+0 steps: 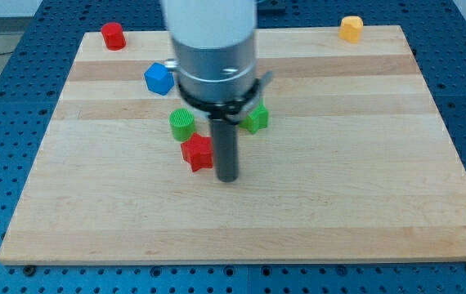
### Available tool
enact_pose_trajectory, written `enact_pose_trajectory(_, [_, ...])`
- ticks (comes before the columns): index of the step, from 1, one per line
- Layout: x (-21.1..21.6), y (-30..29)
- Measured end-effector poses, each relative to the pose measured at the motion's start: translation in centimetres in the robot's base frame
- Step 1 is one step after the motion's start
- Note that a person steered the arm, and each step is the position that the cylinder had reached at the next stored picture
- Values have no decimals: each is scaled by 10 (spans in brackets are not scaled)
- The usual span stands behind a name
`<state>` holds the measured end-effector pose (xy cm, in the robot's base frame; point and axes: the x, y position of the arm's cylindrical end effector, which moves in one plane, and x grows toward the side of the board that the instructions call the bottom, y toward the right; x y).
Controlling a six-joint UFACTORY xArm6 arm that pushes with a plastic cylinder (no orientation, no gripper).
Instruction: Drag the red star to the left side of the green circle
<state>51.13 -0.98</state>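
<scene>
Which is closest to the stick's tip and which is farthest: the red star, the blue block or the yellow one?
From my tip:
1. Red star, right beside it on the view's left.
2. Blue block, up toward the view's top left.
3. Yellow block, far off at the top right corner.

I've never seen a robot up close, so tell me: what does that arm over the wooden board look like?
It is a thick white cylinder ending in a shiny grey metal collar. Below that sits a dark ring with a thin wire-like loop around it. From it hangs a straight, dark, round rod; my tip is its blunt lower end, beside the red star. There is no claw, and no markings show.
</scene>
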Motion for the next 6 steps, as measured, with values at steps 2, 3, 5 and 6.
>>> enact_pose_trajectory(2, [-11,-66])
enact_pose_trajectory(3, [-13,-83])
enact_pose_trajectory(5, [-18,-59])
enact_pose_trajectory(6, [-33,-98])
